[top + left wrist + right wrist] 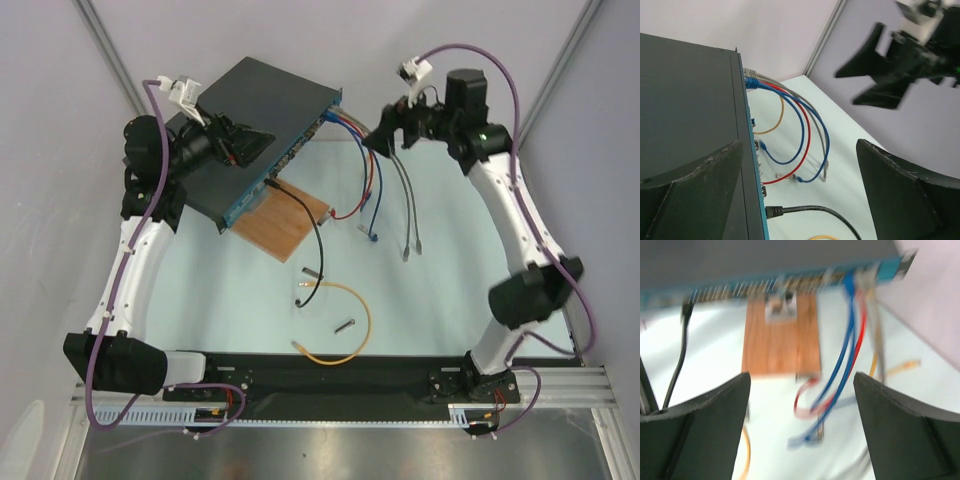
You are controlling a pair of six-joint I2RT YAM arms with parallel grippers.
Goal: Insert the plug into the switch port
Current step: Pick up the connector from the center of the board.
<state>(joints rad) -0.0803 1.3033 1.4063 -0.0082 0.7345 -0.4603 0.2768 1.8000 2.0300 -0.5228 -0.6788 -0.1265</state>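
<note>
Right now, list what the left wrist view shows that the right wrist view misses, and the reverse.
Only the left wrist view: the right gripper hanging open in the air and the enclosure's corner post. Only the right wrist view, which is blurred: the wooden board lying on the table at the switch's front. Both: the switch's blue port face, with the blue cables, the red cable and the black cable running from it.

White-shelled arms (135, 265), black joints (530, 295), purple cables (470, 45) looping behind each gripper (382, 135), white camera mounts (413, 70) above, scuffed black fingers (905, 430)
</note>
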